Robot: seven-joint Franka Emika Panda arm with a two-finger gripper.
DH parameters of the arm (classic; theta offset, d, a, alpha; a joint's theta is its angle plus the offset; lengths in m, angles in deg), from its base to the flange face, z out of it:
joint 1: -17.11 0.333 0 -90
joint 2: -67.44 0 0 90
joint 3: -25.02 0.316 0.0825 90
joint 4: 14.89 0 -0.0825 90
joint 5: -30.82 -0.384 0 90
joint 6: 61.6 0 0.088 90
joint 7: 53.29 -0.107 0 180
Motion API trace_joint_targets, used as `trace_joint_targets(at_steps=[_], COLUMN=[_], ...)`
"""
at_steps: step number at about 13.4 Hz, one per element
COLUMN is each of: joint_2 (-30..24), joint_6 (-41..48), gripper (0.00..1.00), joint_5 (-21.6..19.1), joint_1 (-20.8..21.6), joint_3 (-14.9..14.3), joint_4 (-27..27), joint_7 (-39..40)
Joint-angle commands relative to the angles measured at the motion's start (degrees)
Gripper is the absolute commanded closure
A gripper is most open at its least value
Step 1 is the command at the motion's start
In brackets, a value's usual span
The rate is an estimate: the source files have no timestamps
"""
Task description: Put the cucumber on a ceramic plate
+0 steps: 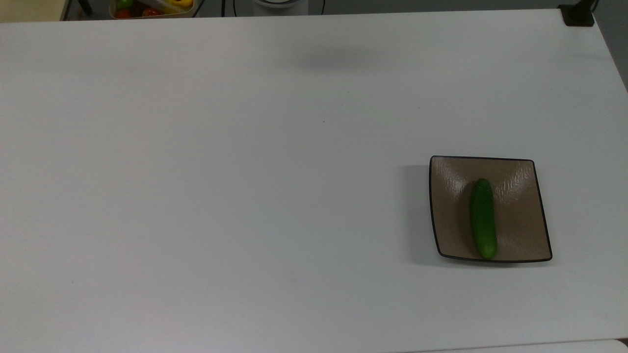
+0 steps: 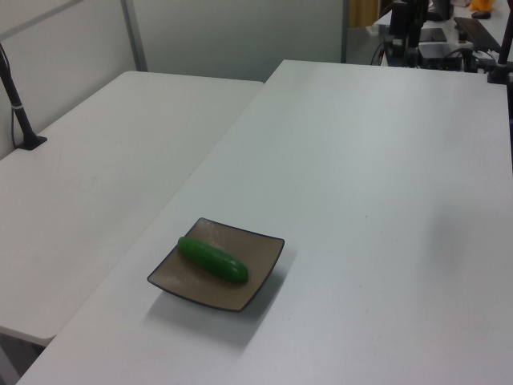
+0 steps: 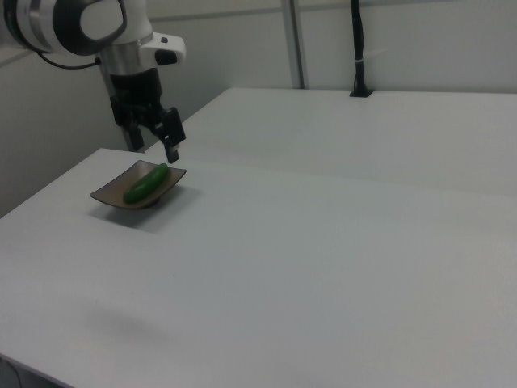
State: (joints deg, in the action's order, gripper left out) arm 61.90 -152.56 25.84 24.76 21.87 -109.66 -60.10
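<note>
White table [image 1: 245, 196] all round, and the cucumber [image 1: 483, 218] lies on the ceramic plate [image 1: 520, 230] at four o'clock in the top view. Gripper [image 3: 161, 129] hangs empty, fingers apart. Job looks done.

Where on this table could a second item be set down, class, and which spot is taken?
The white table is bare across the top view's left and middle, from the ceramic plate to the far edges. The one occupied spot is the top view's lower right, where the cucumber lies along the plate's middle.
</note>
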Motion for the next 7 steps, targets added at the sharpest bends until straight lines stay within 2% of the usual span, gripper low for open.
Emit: trace_joint_targets(at_steps=[1, 7], joint_2=[1.31, 2.37], joint_6=[-8.08, -10.99], gripper=[0.00, 0.00], joint_5=[0.68, 0.68], joint_1=[-1.40, -2.02], joint_3=[0.42, 0.43], joint_4=[-1.82, -1.73], joint_7=[12.68, 13.40])
